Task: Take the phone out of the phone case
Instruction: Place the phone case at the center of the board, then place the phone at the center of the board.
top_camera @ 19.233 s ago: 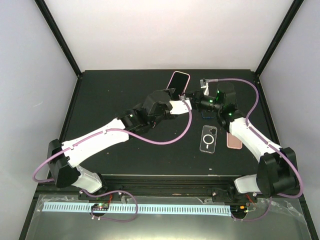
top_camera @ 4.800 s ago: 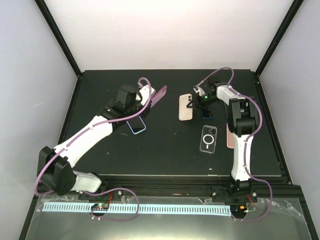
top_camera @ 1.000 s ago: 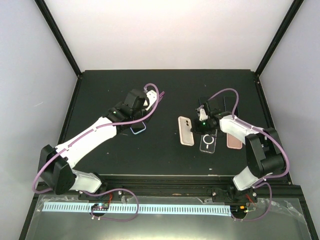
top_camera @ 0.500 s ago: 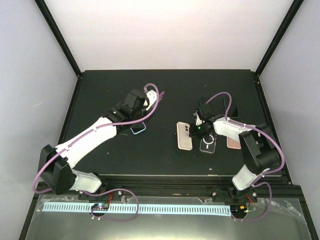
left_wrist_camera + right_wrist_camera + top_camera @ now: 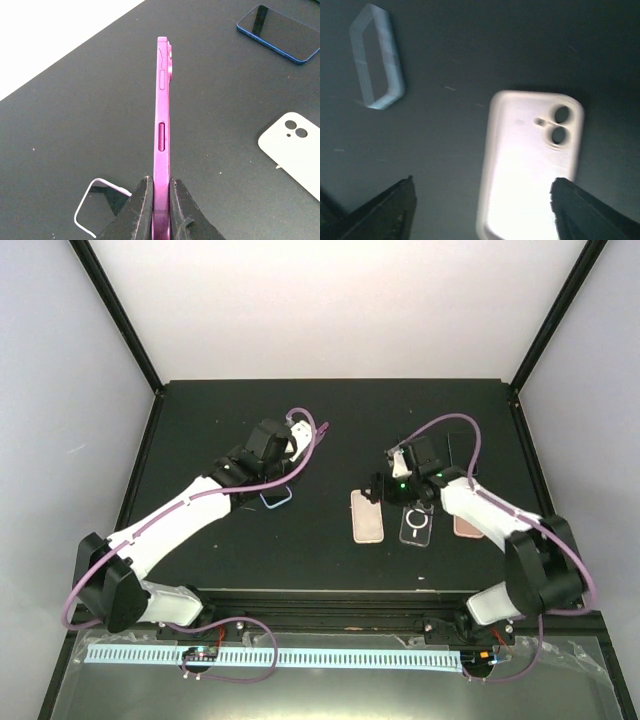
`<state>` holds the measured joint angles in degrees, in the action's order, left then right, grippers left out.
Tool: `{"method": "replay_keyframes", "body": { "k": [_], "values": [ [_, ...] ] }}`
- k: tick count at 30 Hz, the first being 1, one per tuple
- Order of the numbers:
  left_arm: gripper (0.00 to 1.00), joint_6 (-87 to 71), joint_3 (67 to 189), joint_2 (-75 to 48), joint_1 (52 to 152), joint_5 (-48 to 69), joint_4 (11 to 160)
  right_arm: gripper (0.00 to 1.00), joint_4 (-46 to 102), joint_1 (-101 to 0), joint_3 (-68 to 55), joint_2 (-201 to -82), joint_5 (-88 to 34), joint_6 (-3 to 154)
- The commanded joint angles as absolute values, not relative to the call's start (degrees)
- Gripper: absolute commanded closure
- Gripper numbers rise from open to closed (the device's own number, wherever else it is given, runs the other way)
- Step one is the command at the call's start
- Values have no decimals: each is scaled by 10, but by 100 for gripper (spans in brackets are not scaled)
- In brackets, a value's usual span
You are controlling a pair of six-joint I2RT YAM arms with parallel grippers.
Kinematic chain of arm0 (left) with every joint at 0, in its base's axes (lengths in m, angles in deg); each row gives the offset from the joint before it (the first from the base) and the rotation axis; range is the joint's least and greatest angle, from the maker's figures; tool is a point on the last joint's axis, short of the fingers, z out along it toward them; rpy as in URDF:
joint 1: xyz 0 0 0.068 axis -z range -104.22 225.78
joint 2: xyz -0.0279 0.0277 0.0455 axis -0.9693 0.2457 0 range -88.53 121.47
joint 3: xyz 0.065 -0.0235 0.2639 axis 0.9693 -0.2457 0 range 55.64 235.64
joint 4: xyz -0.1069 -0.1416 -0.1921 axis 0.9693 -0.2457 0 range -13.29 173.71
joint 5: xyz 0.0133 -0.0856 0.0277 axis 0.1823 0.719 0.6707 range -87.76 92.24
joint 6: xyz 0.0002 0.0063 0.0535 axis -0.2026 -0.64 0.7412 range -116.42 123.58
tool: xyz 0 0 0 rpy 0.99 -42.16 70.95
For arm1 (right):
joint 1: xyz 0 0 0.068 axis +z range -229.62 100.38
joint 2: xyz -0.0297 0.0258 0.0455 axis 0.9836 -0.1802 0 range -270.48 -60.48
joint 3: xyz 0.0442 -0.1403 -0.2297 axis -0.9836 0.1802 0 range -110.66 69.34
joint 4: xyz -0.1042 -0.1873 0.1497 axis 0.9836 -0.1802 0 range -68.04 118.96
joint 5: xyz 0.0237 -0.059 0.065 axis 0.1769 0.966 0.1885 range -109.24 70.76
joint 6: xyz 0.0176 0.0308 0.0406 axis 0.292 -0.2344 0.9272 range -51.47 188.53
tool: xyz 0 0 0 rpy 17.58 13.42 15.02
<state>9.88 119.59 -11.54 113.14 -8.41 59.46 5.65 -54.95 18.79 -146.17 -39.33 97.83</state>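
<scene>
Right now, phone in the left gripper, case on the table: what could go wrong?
1. The left gripper pinches the magenta phone at one end only, on edge above the table. It may pivot or slip out and fall.
2. The open right gripper hangs over the pale case. A low sideways retreat could drag it into the clear case beside it.

Smeared view, cropped edges
The right wrist view is blurred, and its bottom edge cuts off the pale case (image 5: 530, 160); the base of the magenta phone (image 5: 162, 125) is hidden between the jaws of the left gripper (image 5: 161, 181).
</scene>
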Motion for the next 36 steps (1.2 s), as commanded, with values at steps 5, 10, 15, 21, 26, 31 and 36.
{"method": "replay_keyframes", "body": {
  "k": [5,10,15,21,26,31,36],
  "values": [
    [98,184,1208,-171,1167,-142,630,13,126,-547,114,-1341,-548,998],
    [99,278,1209,-185,1209,-249,679,2,147,-548,72,-1347,-579,1076],
    [98,384,1201,-196,1245,-315,746,0,225,-547,76,-1362,-630,1202],
    [98,512,1176,-200,1289,-372,846,1,241,-547,29,-1383,-612,1278],
    [99,580,1161,-184,1320,-402,919,1,263,-542,16,-1400,-608,1338],
    [98,620,1163,-157,1345,-419,973,5,250,-531,5,-1410,-597,1359],
    [99,663,1155,-137,1367,-427,1008,23,247,-531,5,-1419,-591,1387]
  ]
}}
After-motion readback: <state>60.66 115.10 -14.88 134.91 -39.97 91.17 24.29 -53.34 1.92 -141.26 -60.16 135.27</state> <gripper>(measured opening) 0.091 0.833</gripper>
